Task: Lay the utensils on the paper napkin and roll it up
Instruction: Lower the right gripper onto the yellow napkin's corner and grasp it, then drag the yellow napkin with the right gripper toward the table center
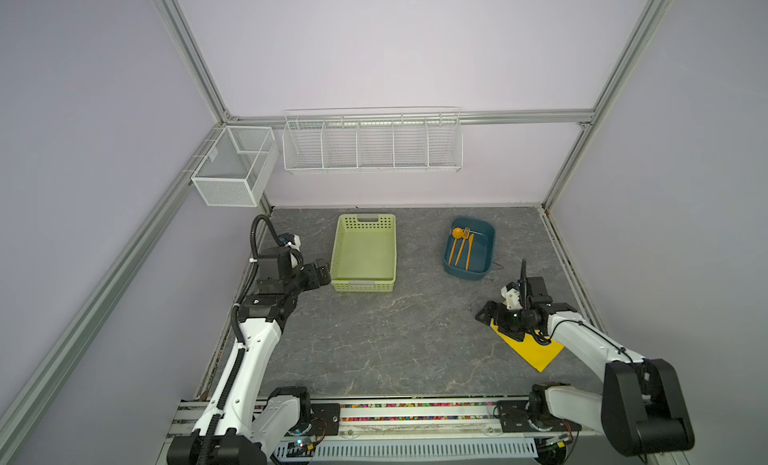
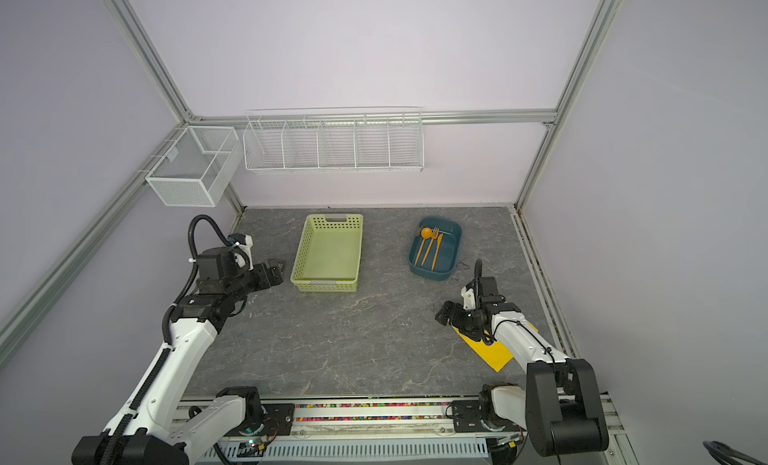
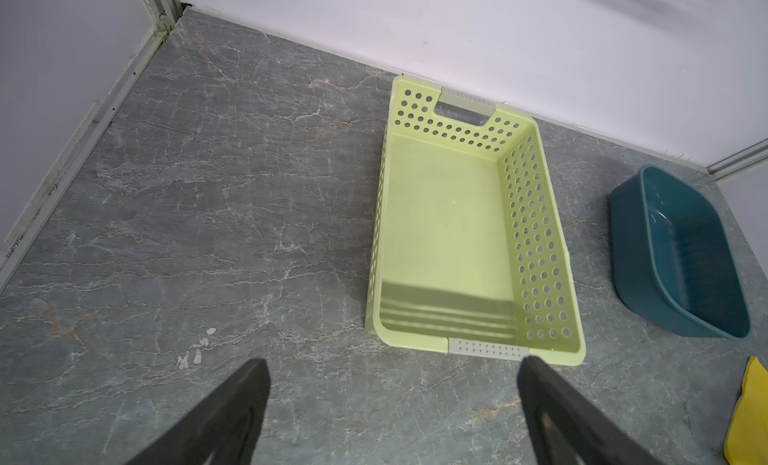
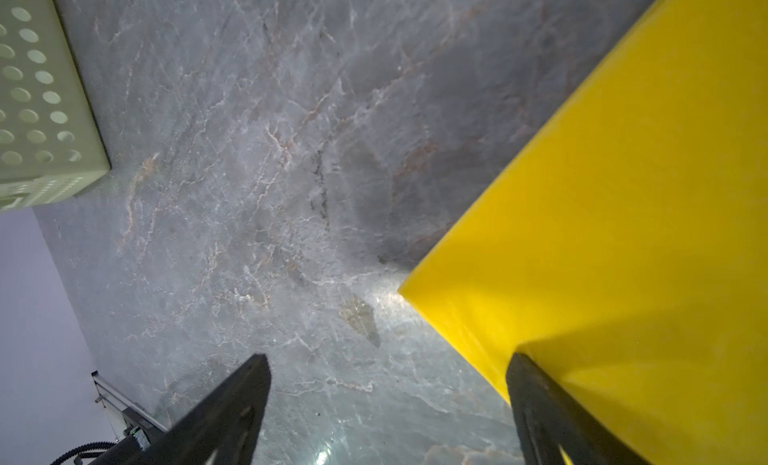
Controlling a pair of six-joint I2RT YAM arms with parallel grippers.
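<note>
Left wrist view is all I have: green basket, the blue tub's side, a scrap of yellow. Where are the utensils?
Observer: In a top view the spoon, fork and knife lie side by side inside the blue tub.
Operator: And that yellow scrap?
Observer: That is the paper napkin, lying flat on the table at the near right.
Operator: Is anything gripping it?
Observer: No. The right gripper is open, with one finger over the napkin's edge and the other over bare table.

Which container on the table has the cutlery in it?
The dark blue plastic tub; the pale green perforated plastic basket left of it is empty.
</note>
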